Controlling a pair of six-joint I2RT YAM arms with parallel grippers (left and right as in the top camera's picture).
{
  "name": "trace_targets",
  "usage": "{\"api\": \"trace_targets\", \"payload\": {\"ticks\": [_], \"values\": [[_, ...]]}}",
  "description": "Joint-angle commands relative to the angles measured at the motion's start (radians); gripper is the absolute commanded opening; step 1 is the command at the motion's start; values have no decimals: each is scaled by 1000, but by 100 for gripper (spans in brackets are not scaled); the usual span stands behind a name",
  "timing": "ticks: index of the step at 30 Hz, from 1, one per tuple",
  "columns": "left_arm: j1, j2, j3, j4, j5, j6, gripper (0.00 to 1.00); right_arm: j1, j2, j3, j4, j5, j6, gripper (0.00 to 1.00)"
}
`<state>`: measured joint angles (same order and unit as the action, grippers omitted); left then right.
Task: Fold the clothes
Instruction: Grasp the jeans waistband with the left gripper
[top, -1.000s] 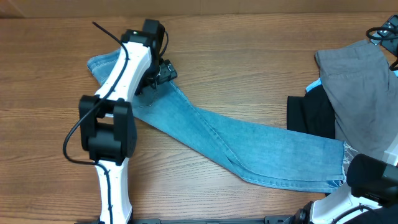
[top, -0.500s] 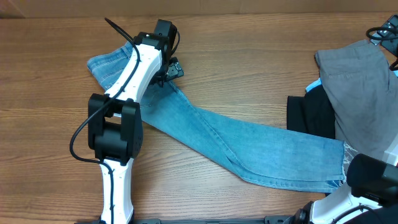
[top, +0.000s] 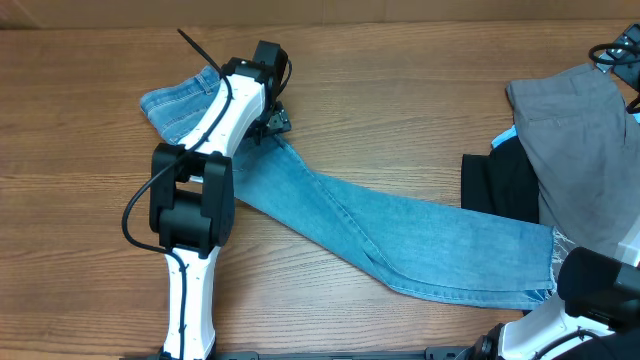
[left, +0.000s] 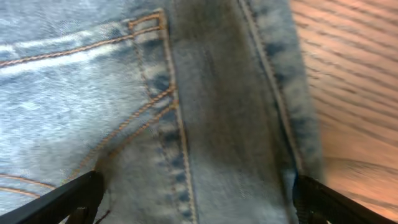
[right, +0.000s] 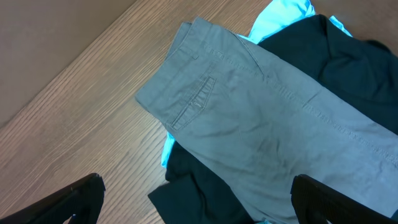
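table: brown wood grain | turquoise fabric: partly covered, right side | wall: plain brown

The wooden table is carrying the light blue jeans, which are lying flat and diagonally across its middle. A black garment is resting near the right edge, with a grey garment lying partly over it

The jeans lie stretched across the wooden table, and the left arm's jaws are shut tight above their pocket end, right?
Not quite: the jaws of the left arm stand wide open, not shut. The left wrist view shows the fingertips far apart above the pocket stitching. The jeans do lie stretched across the table.
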<state>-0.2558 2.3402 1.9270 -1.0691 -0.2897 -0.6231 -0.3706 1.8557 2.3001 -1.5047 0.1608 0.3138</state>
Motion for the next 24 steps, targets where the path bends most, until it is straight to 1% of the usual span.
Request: {"api": "trace_targets", "payload": {"ticks": [1, 7, 12, 19, 24], "values": [[-6, 10, 21, -22, -89, 26, 100, 1, -31, 16, 3, -2, 3, 100], [4, 10, 21, -89, -151, 25, 100, 1, -31, 16, 3, -2, 4, 100], [27, 10, 21, -142, -166, 10, 100, 1, -31, 16, 3, -2, 3, 100], [75, 9, 21, -225, -171, -40, 100, 1, -31, 16, 3, -2, 4, 100], [129, 8, 23, -293, -174, -111, 100, 1, -31, 16, 3, -2, 4, 100]]}}
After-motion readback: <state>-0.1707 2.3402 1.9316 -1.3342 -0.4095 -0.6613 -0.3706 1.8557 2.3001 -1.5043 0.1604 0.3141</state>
